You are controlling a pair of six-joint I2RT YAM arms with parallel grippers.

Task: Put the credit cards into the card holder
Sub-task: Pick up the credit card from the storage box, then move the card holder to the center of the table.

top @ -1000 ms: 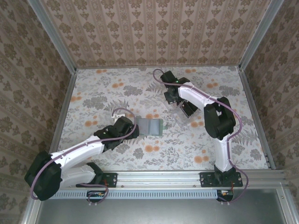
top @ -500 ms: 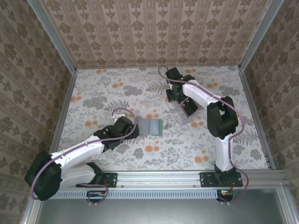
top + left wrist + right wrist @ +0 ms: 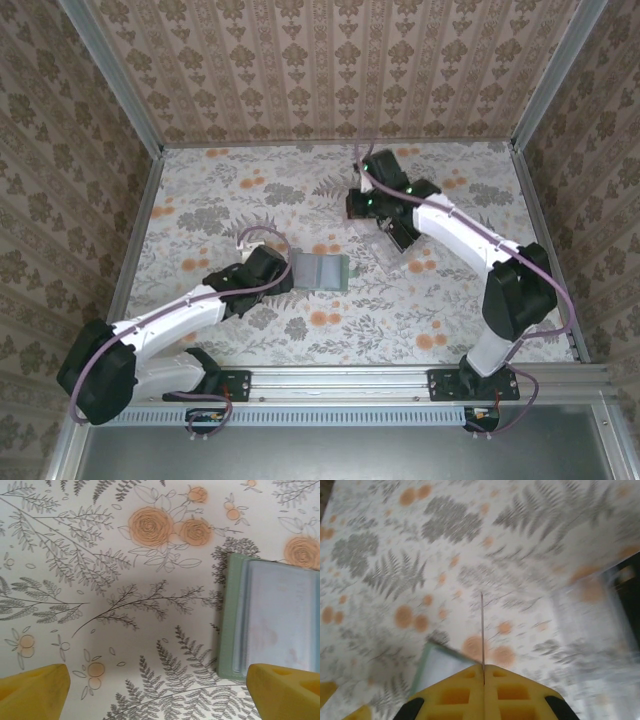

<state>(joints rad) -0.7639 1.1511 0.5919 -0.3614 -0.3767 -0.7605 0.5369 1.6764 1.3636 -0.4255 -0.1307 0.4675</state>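
Note:
The dull-green card holder (image 3: 342,272) lies flat mid-table with a pale grey-blue card (image 3: 318,271) on its face. In the left wrist view the holder (image 3: 226,625) sits at the right with the pale card (image 3: 280,620) on it. My left gripper (image 3: 160,695) is open at the holder's left end, its right finger (image 3: 285,690) over the holder's near corner. My right gripper (image 3: 483,672) is shut on a thin card (image 3: 482,630) seen edge-on, held above the table. It hangs (image 3: 360,207) behind and right of the holder (image 3: 424,666).
A clear plastic tray (image 3: 398,243) with black blocks lies right of the holder, under the right forearm; it blurs at the right wrist view's edge (image 3: 600,625). Patterned walls enclose the flowered table (image 3: 220,200) on three sides.
The right arm's elbow has swung out to the right and toward the front, and its gripper with the card has shifted slightly toward the holder. The left arm has barely moved.

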